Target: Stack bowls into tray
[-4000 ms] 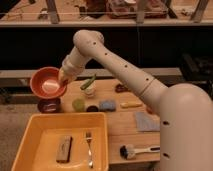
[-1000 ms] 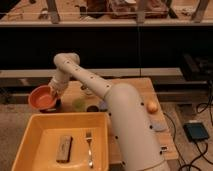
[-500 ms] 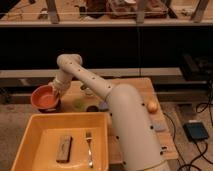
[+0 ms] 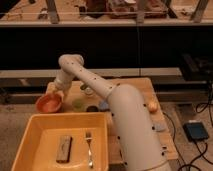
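Note:
An orange-red bowl (image 4: 49, 102) sits upright at the table's left edge, just beyond the far-left corner of the yellow tray (image 4: 26, 145). My gripper (image 4: 58, 93) reaches down from the arm's elbow to the bowl's far right rim and looks to be touching or nearly touching it. The tray lies at the front left and holds a brown block (image 4: 64, 148) and a fork (image 4: 89, 148).
A small green cup (image 4: 79, 104) stands right of the bowl, with a dark disc (image 4: 92, 108) beside it. A yellow-orange fruit (image 4: 152, 106) lies at the table's right side. My own arm covers the table's middle. A blue-grey box (image 4: 195, 131) sits on the floor.
The orange-red bowl has sunk a little, down and to the right, and the gripper has stayed at its rim. The arm's elbow has shifted left and down.

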`<state>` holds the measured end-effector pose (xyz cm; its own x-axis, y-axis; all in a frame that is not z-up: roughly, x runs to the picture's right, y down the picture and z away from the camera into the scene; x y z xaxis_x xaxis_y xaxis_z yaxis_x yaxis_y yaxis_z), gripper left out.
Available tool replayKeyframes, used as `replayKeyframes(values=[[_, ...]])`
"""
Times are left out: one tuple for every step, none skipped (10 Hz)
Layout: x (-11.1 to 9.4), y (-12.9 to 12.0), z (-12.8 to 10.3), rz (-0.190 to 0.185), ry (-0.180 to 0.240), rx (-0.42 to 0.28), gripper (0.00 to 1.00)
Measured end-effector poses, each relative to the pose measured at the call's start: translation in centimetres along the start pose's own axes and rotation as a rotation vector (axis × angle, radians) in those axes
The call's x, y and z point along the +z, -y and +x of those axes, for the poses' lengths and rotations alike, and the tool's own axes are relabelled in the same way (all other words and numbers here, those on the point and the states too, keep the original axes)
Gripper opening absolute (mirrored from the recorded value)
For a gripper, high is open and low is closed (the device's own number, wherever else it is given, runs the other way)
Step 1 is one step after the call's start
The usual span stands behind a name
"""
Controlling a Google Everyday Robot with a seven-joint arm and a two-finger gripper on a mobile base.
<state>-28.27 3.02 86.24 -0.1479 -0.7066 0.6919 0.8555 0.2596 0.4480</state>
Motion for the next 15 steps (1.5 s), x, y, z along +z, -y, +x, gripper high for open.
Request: replayKeyframes(values=[[-0.1,-0.1,0.0,0.003,-0.006,0.003,0.80],[-0.2,-0.2,0.1,0.003,-0.008,0.008,0.80],[-0.2,-0.3,0.1,0.003,-0.008,0.008,0.80],[-0.1,-0.2,0.1,0.003,-0.008,0.007,0.80],[-0.1,0.0,0.0,0.001,-0.010,0.003,0.80],[0.0,0.1,0.2,0.002,-0.020,-0.004,0.80],[0.2,0.1,0.5,0.002,-0.036,-0.031,0.80],[0.7,0.0,1.2,-0.007,-0.058,-0.118,0.80],[0.9,0.2,1.4,-0.013,-0.066,-0.168,0.80],[1.3,0.5,1.5,-0.019,-0.070,-0.212,0.80],[1.3,0.5,1.7,-0.021,-0.075,-0.226,0.80],[1.3,0.4,1.7,-0.022,-0.075,-0.225,0.80],[1.3,0.3,1.7,-0.022,-0.075,-0.223,0.80],[1.4,0.3,1.7,-0.022,-0.069,-0.229,0.80],[2.2,0.3,1.5,-0.022,-0.059,-0.238,0.80]])
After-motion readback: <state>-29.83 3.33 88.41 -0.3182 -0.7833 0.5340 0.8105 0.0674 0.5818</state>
